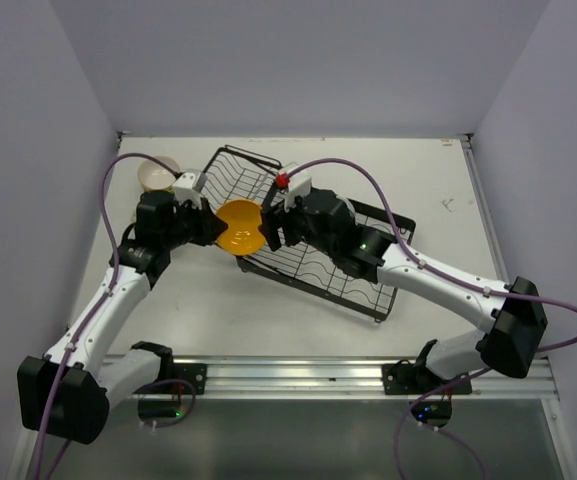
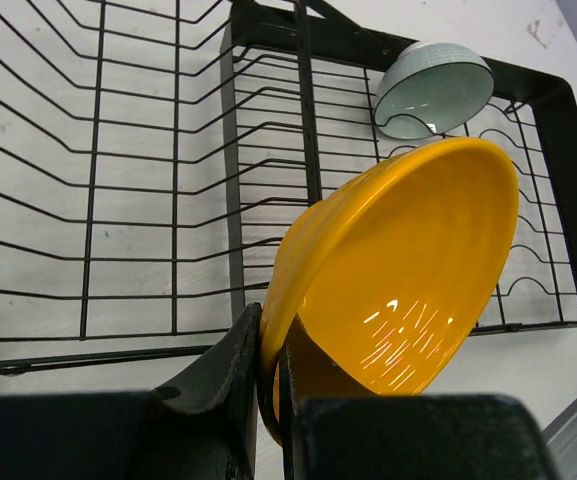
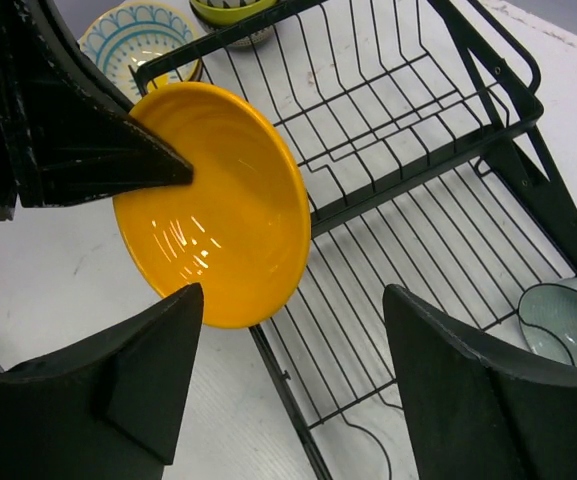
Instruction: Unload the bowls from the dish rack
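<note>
Left gripper [image 2: 268, 335]: jaws narrow, pinching the rim of the orange-yellow bowl [image 2: 398, 270] and holding it tilted on edge over the near-left side of the dish rack [image 1: 318, 268].
Right gripper [image 3: 293, 300]: jaws wide, just clear of the bowl's other rim and not clamping. This looks like a handover, so that the left arm can set the bowl in the rack.
Rack, flat section: holds one pale teal bowl [image 2: 433, 88], tipped in the corner away from the hinge.
Rack, basket section: no bowl is visible in it.
Beyond the rack: a blue-patterned bowl [image 3: 138, 35] and a yellow-green bowl [image 3: 230, 9] sit just beside the basket end.
</note>
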Controlling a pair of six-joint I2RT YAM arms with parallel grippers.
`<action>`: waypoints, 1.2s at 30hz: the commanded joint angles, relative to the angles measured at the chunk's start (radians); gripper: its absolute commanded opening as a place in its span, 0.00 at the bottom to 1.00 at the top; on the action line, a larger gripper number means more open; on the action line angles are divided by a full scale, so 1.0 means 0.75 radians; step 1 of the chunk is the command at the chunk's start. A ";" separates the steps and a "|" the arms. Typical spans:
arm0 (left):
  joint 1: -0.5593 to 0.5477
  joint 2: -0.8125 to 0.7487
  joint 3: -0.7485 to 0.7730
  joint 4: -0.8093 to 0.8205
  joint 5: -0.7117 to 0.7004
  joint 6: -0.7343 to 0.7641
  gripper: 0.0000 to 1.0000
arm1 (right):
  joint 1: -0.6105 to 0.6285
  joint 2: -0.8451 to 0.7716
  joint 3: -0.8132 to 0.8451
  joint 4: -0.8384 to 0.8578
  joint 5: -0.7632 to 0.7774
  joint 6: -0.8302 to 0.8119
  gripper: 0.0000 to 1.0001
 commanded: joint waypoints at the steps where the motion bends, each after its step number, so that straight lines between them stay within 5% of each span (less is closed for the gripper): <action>1: 0.013 0.008 0.082 -0.001 -0.088 -0.040 0.00 | -0.001 -0.062 0.005 0.018 -0.007 0.002 0.77; 3: 0.042 -0.008 0.083 0.024 -0.067 -0.059 0.00 | 0.001 -0.085 -0.006 0.007 -0.005 -0.008 0.87; 10: 0.271 -0.076 0.042 0.091 -0.077 -0.190 0.00 | -0.001 -0.222 -0.132 -0.021 0.054 -0.041 0.93; 19: 0.521 -0.029 0.246 -0.091 -0.543 -0.321 0.00 | -0.030 -0.463 -0.388 -0.060 0.242 -0.121 0.98; 26: 0.533 0.118 0.453 -0.279 -1.038 -0.282 0.00 | -0.183 -0.639 -0.562 -0.050 0.202 -0.109 0.99; 36: 0.535 0.262 0.304 -0.230 -1.139 -0.241 0.00 | -0.222 -0.715 -0.619 -0.017 0.251 -0.090 0.99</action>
